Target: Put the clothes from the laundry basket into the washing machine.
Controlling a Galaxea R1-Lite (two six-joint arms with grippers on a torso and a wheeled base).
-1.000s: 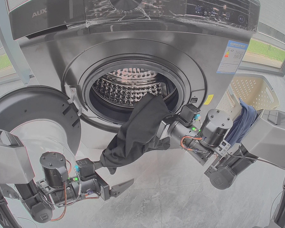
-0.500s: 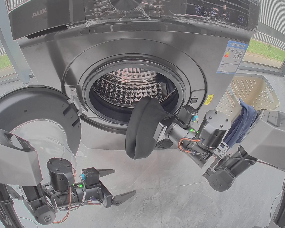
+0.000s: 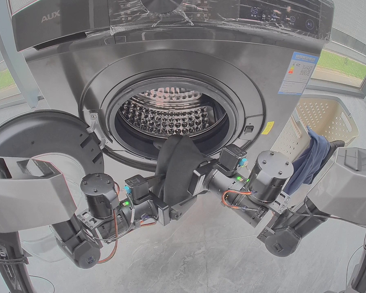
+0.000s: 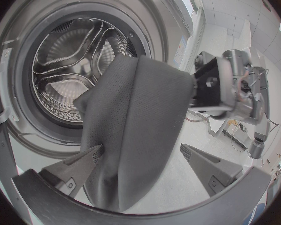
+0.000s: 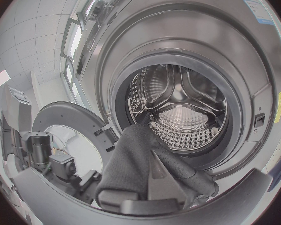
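two grippers flank the black garment (image 3: 178, 165): right gripper (image 5: 153, 185) clamped on its upper fold, left gripper (image 4: 140, 146) spread wide around the tail at 7 o'clock. its long axis hangs 12-to-6, and the drum mouth (image 3: 171, 114) lies at 12 o'clock, nearer the right arm.

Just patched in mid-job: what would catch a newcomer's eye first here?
The black garment hangs from the right tool at the lower lip of the washing machine's open drum, not yet inside. The left tool is open, one finger on each side of the hanging cloth. On the robot's right, a blue garment drapes over the laundry basket rim.
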